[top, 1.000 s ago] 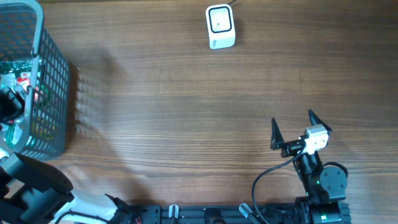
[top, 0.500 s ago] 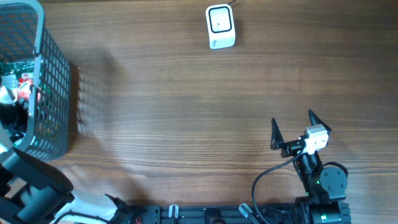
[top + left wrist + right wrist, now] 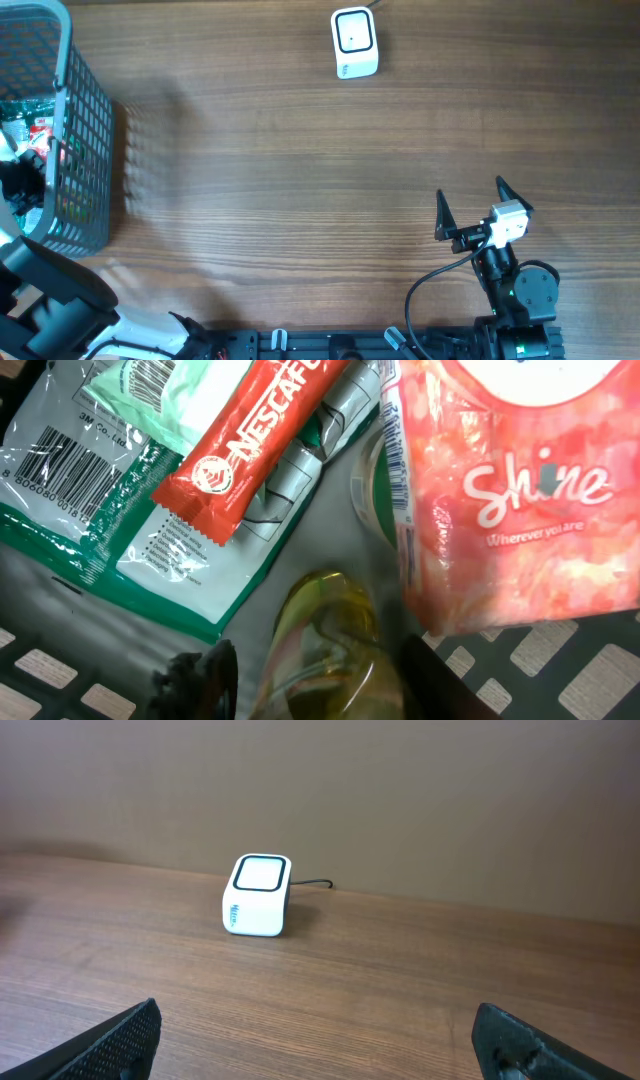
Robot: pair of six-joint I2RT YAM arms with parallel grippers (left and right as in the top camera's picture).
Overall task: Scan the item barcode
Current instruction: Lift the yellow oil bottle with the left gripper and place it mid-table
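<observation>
In the left wrist view my left gripper (image 3: 320, 682) is down inside the basket, one black finger on each side of a glossy olive-yellow item (image 3: 325, 645). The right finger touches it. A thin gap seems to show at the left finger, so contact there is unclear. Around it lie a red Nescafe sachet (image 3: 250, 445), a pink Shine pack (image 3: 510, 490) and a green-and-white packet with a barcode (image 3: 90, 480). The white scanner (image 3: 354, 43) stands at the table's far edge. My right gripper (image 3: 470, 190) rests open near the front right, with nothing between its fingers.
The grey mesh basket (image 3: 85, 150) stands at the table's left edge with my left arm reaching into it. From the right wrist, the scanner (image 3: 257, 896) shows ahead with its cable running off behind it. Wooden tabletop (image 3: 300, 180) lies between basket and scanner.
My left gripper's fingers have come in around the olive-yellow item in the basket. The basket has shifted slightly. The right arm has not moved.
</observation>
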